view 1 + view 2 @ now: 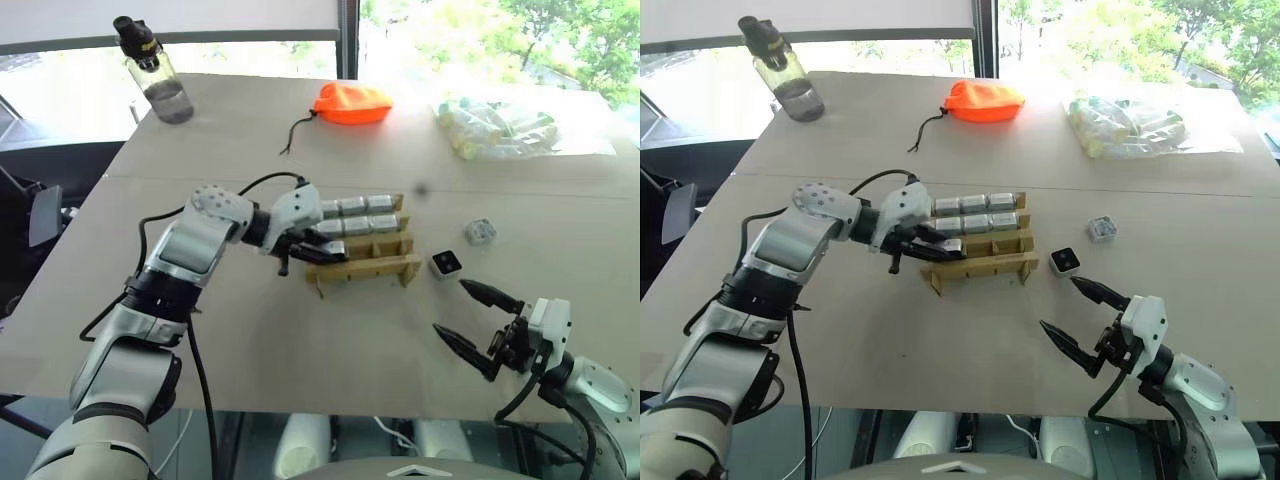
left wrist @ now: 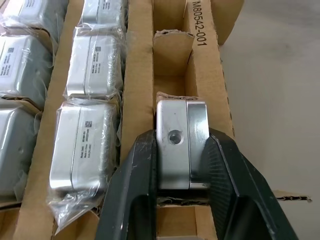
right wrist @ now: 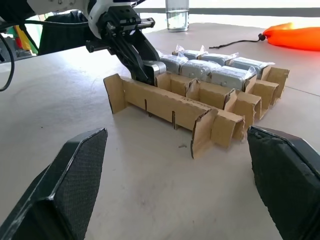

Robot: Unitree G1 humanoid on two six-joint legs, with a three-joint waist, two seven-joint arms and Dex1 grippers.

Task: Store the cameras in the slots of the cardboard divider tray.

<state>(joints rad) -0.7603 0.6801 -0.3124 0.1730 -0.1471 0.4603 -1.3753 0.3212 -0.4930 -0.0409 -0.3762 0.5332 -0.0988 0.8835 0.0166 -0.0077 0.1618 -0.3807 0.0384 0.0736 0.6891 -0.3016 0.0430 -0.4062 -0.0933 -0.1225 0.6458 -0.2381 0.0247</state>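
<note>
Cardboard divider tray (image 2: pixel 137 75): tan corrugated board, matt, torn fuzzy edges, printed code at top centre of left wrist view.
Held camera (image 2: pixel 181 142): brushed silver metal, satin sheen, small round hole in face.
Stored cameras (image 2: pixel 90 145), left half of frame: silver-grey bodies in crinkled glossy clear film.
Left gripper (image 2: pixel 181 165) fingers (image 2: pixel 132 190): black plastic, finely textured.
Right gripper (image 3: pixel 175 190) pads (image 3: pixel 75 180): black, grainy matt.
Table (image 1: pixel 300 340): beige, smooth, matt.
Pouch (image 1: pixel 352 102), upper centre: orange cloth.
Bottle (image 1: pixel 158 80), upper left: clear plastic.
</note>
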